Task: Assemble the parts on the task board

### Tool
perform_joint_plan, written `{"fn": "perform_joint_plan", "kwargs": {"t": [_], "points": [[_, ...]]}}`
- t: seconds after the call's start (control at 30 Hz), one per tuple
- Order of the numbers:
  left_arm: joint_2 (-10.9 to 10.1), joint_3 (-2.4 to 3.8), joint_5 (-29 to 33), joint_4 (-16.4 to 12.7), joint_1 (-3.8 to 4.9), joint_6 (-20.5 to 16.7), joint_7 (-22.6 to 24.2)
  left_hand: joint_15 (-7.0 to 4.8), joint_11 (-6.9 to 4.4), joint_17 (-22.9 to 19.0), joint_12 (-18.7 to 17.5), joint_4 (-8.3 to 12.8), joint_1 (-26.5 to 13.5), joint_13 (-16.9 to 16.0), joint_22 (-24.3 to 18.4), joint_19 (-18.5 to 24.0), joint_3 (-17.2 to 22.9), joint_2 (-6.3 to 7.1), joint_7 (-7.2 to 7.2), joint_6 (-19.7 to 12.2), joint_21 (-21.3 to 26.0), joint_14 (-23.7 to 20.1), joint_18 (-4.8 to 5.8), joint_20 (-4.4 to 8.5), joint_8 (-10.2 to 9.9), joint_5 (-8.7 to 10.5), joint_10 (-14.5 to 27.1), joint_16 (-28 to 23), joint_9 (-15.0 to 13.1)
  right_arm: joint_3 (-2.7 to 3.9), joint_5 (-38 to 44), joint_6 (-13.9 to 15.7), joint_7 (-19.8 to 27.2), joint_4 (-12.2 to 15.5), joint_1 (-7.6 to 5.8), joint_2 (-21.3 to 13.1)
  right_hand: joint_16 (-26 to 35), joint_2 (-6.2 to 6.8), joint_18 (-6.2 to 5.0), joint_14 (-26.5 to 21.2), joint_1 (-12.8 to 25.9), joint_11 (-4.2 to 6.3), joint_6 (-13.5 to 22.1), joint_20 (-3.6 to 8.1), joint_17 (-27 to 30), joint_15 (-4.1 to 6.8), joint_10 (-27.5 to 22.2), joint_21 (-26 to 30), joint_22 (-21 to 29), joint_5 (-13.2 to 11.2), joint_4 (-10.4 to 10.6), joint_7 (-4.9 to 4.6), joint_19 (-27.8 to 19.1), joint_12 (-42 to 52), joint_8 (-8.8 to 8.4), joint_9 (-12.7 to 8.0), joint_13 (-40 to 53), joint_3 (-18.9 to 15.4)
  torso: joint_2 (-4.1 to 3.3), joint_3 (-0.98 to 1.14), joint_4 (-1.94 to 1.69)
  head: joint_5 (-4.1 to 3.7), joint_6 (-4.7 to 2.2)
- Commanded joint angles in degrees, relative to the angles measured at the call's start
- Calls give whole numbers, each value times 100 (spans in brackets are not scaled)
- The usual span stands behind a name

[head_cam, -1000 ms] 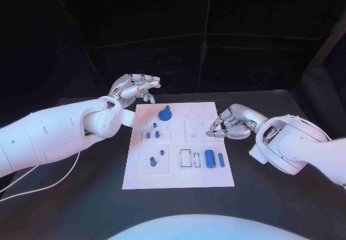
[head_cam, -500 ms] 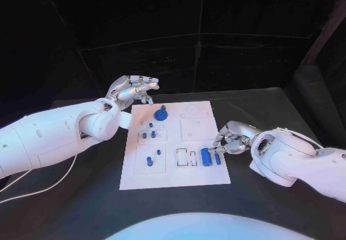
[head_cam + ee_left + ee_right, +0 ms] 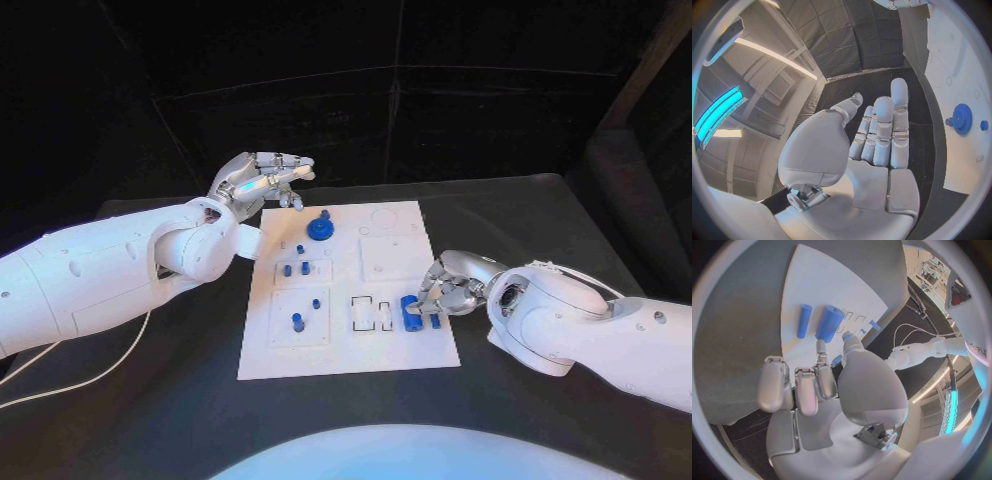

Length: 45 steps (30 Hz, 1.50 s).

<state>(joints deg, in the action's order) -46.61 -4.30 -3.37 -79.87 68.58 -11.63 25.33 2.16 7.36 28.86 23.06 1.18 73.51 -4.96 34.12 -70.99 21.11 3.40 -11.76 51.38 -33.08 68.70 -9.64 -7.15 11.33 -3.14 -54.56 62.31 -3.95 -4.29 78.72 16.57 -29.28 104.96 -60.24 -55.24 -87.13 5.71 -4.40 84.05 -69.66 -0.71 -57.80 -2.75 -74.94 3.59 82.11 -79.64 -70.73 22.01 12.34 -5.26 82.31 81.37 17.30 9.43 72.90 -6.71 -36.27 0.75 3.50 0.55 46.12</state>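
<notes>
The right hand had come down the board to the cylinder, fingertips apparently touching it, grip unclear; the left hand stayed raised, empty, fingers loosely apart

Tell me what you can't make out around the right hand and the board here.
- Head view: the right hand covers the thin blue pin's far end; contact unclear.
- Right wrist view: a fingertip nears the thick blue cylinder; touching or not is unclear.
- Left wrist view: the task board is cut off by the circle's rim.

Black table; white task board flat on it.
</notes>
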Motion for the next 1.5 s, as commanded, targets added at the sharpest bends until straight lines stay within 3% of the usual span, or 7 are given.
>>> {"fn": "perform_joint_plan", "kwargs": {"t": [0.03, 0.43, 0.73, 1.03, 1.23, 1.4, 1.5], "points": [[-5, 1, 9, 0, 6, 62, 27, 5, 3, -2, 13, 7, 11, -9, -5, 2, -24, -52, 5, -42, 23, -27, -76, -50, 19, -22, 49, 24, -6, 1, -92, -192, -68, -50, 19, 37, -27, -48, 45, 404, 16, 1, 56, 5, -524, -25, 23, -23, -9, -56, 50, -5, 27, 25, 55, 22, 20, -72, -5, -3, 10, 35, 15], [-22, 0, 9, -7, 6, 73, 14, 5, 3, -2, 13, 7, 11, -9, -5, 2, -24, -52, 5, -42, 23, -27, -76, -50, 19, -22, 49, 24, -6, 0, 70, -364, -99, -191, 45, 160, -23, -61, 46, 403, 33, 3, 116, 4, -540, -25, 14, -30, -22, -156, 233, 1, 25, 1, 172, 89, 45, -199, -5, -5, 5, 49, 47], [-38, -1, 9, -12, 6, 88, -10, 6, 4, -8, 23, 5, 5, -9, -7, 2, -35, -46, 4, -53, 25, -31, -76, -51, 25, -22, 62, 25, -5, 1, 265, -425, -140, -363, 209, 387, -18, -56, 44, 401, 18, 3, 152, 4, -539, -25, 2, -23, -12, -229, 321, 1, 16, -21, 224, 119, 41, -251, -9, -4, 13, 86, 66], [-59, -1, 9, -21, 6, 89, -22, 6, 4, -8, 23, 5, 5, -9, -7, 2, -35, -46, 4, -53, 25, -31, -76, -51, 25, -22, 62, 25, -5, 1, 322, -363, -171, -418, 251, 461, -18, -122, 45, 404, -67, 6, 171, 3, -557, -24, 9, -26, -20, -209, 346, 4, 15, -23, 274, 146, 71, -245, -3, -4, 14, 89, 71], [-60, -1, 9, -24, 6, 91, -24, 6, 4, -8, 23, 5, 5, -9, -7, 2, -35, -46, 4, -53, 25, -31, -76, -51, 25, -22, 62, 25, -5, 1, 327, -130, -176, -374, 255, 431, -22, -213, 49, 409, -79, 15, 150, 2, -584, -18, 31, -40, -43, -131, 388, 16, 24, -14, 327, 173, 115, -255, -4, -2, 5, 65, 57], [-58, -1, 9, -21, 6, 91, -25, 7, 5, -17, 30, 6, 5, -9, -8, 3, -42, -42, 4, -62, 26, -36, -76, -52, 29, -22, 73, 23, -4, 3, -163, 294, -87, -258, 256, 368, -39, -322, 46, 425, -206, 40, 106, 23, -661, 3, 77, -42, -42, 220, 364, 42, 26, 2, 390, 207, 198, -259, 2, 2, 16, 73, 41], [-56, -2, 9, -24, 6, 93, -24, 7, 5, -17, 30, 6, 5, -9, -8, 3, -42, -42, 4, -62, 26, -36, -76, -52, 29, -22, 73, 23, -4, 4, -413, 550, 14, -156, 256, 328, -42, -368, 47, 429, -264, 50, 84, 33, -679, 12, 90, -45, -45, 403, 356, 51, 27, -1, 407, 217, 223, -268, -2, -9, 14, 69, 21]]}}
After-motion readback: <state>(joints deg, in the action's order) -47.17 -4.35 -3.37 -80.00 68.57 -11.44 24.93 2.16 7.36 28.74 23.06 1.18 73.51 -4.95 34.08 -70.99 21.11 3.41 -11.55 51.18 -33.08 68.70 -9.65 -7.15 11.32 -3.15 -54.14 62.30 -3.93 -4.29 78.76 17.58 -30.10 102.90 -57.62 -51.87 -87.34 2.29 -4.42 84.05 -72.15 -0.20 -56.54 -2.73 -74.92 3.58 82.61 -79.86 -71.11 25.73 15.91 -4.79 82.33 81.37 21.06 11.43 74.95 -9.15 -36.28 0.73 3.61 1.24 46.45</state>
